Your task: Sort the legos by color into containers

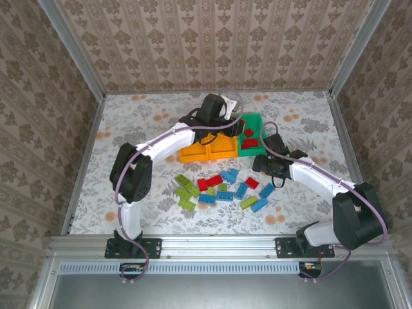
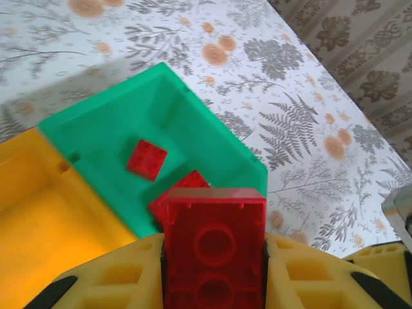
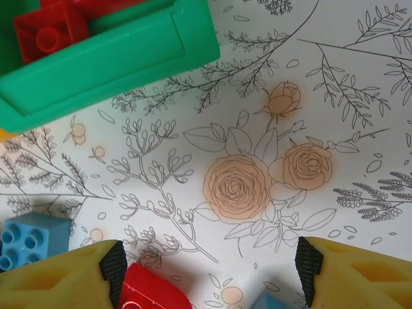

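The left claw (image 2: 214, 261) is clamped on a red brick (image 2: 214, 248), its yellow fingers (image 2: 129, 280) pressing the two sides. The brick is glossy and opaque red, held with its hollow underside toward the wrist camera, so two round tubes show inside the rim. It hangs above the left side of the green bin (image 2: 193, 122), which sits on the flowered table (image 2: 290, 122).

Three more red bricks (image 2: 147, 159) lie in that bin, one flat with four studs up and the others partly hidden behind the held brick. An orange bin (image 2: 38, 225) touches the green bin's side. From above, two orange bins (image 1: 196, 153) stand side by side left of the green one.

The right claw (image 3: 209, 273) is low over the table with its fingers well apart and nothing between them. It is just beside the green bin's corner, near a light blue brick (image 3: 29, 238) and a red brick edge (image 3: 151, 293).

The loose legos (image 1: 225, 196) lie scattered on the table in front of the bins, between the two arms. They are small studded bricks in blue, red and lime green, with the lime ones mostly on the left.
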